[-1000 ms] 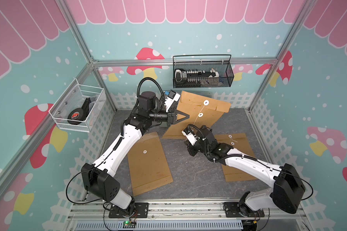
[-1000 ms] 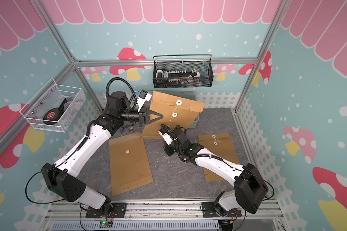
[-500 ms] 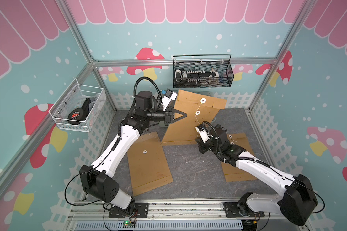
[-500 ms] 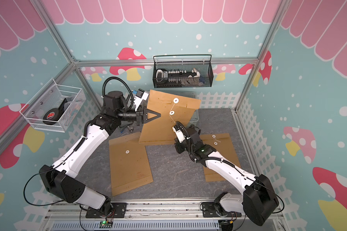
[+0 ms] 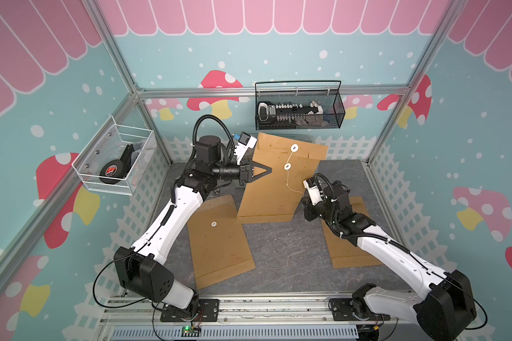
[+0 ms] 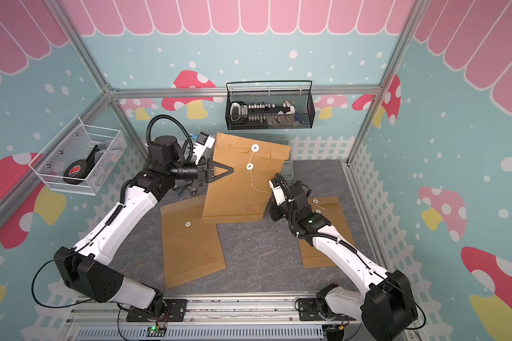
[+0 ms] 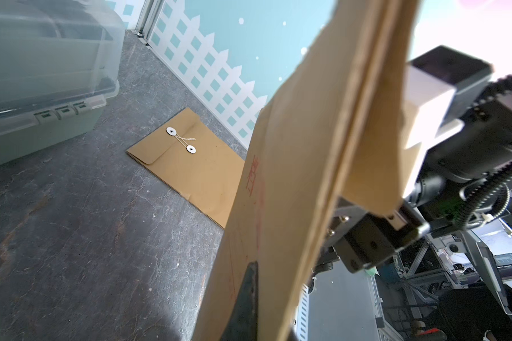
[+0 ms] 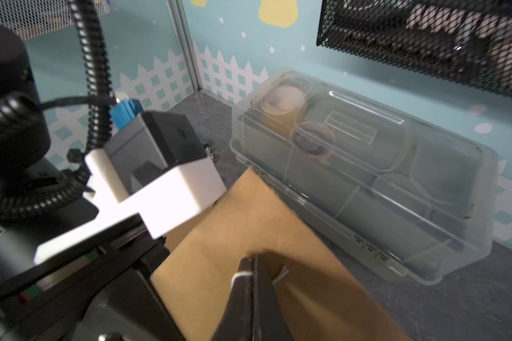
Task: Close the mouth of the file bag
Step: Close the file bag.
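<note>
While left fingers (image 5: 268, 170) clamp file bag (image 5: 272, 192) | right fingers (image 8: 243, 295) drew string (image 5: 288, 180) outward

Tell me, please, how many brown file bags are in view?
3. The upright bag in the left gripper; a flat bag beside the left arm; another flat bag partly under the right arm.

1. Both top views look down from high before the file bag (image 5: 275, 183), sharing the whole desk (image 5: 278, 259).
2. The left wrist view hugs the file bag's edge.
3. The right wrist view faces it closely; both wrist views show the clear box (image 8: 367, 177) behind.
</note>
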Robot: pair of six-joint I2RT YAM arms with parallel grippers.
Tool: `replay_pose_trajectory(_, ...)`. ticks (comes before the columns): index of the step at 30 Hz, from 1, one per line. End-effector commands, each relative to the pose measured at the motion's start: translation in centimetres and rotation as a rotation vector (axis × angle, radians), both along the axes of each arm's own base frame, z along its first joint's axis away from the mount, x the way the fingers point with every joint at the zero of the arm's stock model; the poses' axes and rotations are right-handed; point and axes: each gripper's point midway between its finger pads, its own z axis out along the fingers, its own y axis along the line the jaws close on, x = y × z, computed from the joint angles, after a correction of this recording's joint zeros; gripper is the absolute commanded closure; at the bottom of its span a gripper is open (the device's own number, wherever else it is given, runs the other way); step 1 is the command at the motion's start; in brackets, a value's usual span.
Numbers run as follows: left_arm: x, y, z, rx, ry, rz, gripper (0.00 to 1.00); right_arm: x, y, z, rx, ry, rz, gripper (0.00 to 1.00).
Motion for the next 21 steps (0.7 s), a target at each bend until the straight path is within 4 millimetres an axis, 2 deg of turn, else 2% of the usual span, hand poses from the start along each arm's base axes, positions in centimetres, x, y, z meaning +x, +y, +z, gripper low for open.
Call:
replay_pose_trajectory(1, 0.1, 0.6, 0.2, -0.009, 0.008, 0.019, 1.00, -0.3, -1.5, 1.3, -0.027, -0.027, -0.054, 1.00)
replay_pose_trajectory(6, 0.1, 0.9, -0.4, -0.010, 0.028, 0.026, 1.00, 0.7, -6.0, 3.2, -0.072, -0.052, -0.247, 1.00)
replay_pose_trajectory(10, -0.3, 0.9, -1.0, -0.008, 0.044, 0.014, 1.00, 1.8, -9.1, 5.7, -0.107, -0.117, -0.388, 1.00)
replay_pose_trajectory(16, -0.2, 1.1, -3.1, 0.011, 0.095, 0.036, 1.00, 2.8, -10.9, 10.7, -0.134, -0.241, -0.480, 1.00)
replay_pose_trajectory(21, -0.4, 1.2, -4.1, 0.019, 0.117, 0.039, 1.00, 2.7, -12.0, 13.9, -0.176, -0.320, -0.522, 1.00)
